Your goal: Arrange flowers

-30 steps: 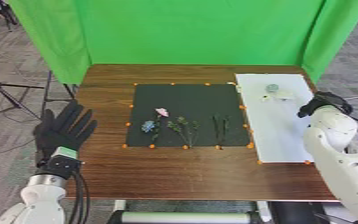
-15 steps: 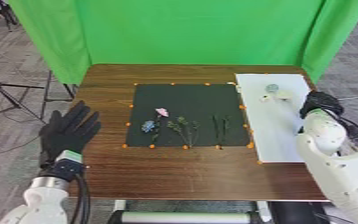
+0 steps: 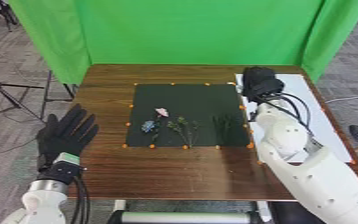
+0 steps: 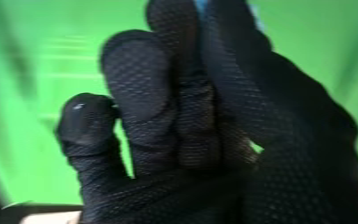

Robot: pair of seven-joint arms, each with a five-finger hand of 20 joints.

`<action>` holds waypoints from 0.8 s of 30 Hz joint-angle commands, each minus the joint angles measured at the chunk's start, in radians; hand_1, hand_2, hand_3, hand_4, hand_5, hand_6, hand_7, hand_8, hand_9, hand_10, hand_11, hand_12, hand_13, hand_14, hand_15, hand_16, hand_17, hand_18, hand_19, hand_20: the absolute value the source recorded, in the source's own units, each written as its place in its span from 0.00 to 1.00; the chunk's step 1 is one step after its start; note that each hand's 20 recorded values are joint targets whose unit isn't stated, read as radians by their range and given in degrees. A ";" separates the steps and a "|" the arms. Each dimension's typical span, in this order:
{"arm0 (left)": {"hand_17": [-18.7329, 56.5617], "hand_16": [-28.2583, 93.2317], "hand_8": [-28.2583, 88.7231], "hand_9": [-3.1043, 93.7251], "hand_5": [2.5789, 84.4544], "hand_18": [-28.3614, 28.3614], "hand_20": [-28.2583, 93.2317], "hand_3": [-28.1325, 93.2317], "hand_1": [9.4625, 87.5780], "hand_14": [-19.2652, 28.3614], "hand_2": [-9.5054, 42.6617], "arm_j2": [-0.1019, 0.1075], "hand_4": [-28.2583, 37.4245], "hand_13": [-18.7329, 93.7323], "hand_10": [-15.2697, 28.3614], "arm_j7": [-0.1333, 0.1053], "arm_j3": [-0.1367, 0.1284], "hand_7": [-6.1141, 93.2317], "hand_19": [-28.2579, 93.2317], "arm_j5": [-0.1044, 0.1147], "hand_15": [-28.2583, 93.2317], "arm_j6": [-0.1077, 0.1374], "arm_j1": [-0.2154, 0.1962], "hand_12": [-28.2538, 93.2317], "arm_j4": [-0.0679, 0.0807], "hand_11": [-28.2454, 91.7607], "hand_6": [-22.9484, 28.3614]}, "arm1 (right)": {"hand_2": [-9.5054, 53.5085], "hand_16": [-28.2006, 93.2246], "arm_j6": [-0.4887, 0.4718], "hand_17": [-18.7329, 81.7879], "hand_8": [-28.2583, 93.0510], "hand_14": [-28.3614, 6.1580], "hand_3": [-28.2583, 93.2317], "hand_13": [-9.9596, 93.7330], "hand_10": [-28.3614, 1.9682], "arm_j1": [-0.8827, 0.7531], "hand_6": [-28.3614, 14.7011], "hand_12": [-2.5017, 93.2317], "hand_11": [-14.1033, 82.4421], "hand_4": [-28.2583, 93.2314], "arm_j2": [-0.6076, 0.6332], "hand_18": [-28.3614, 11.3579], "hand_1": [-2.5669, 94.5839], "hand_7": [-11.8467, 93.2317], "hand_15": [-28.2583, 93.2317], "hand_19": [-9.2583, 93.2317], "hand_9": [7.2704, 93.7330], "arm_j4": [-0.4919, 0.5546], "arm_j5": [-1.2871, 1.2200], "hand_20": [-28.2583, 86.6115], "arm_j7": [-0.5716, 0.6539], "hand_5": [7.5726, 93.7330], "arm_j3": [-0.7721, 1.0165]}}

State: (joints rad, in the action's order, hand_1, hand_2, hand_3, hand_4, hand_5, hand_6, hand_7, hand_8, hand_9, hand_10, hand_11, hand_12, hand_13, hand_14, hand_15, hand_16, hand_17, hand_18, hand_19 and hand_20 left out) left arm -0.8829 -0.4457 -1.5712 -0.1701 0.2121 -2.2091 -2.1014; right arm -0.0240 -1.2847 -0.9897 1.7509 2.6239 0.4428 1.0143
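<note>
Flowers (image 3: 161, 112) | head: on black mat (image 3: 182, 97) | wrist: blue patch (image 4: 259, 21) by right hand (image 3: 261, 81)

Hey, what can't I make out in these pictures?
- Right wrist view: what the blue thing is, and whether the right hand grips it; glove and top edge hide that.
- Head view: the white sheet beneath the right arm.
- Head view: the green stems' kind; too small.

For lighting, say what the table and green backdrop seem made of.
The table looks like wood or wood laminate with a slight sheen, going by its streaked brown grain. The green backdrop is probably matte cloth, judging by its hanging folds.
</note>
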 commanded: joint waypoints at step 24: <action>0.16 0.18 0.16 0.37 0.45 0.74 0.33 0.82 0.13 0.69 0.40 -0.011 0.00 0.37 0.60 0.022 0.010 0.21 0.51 -0.009 0.49 0.044 0.023 0.32 0.002 0.37 0.57 | 0.00 0.59 -0.202 0.58 0.28 0.66 0.80 0.84 0.65 0.081 0.65 0.46 0.23 0.00 -0.211 0.12 0.65 0.36 0.64 0.96 0.96 -0.024 0.129 0.64 -0.081 0.83 -0.313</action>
State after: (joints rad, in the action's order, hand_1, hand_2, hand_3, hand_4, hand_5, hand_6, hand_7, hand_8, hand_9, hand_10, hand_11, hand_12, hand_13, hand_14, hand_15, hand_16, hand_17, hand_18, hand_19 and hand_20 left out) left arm -0.8909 -0.4346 -1.5706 -0.1814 0.2220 -2.1930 -2.0944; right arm -0.1905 -1.1641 -1.1729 1.7263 2.7527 0.3580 0.7019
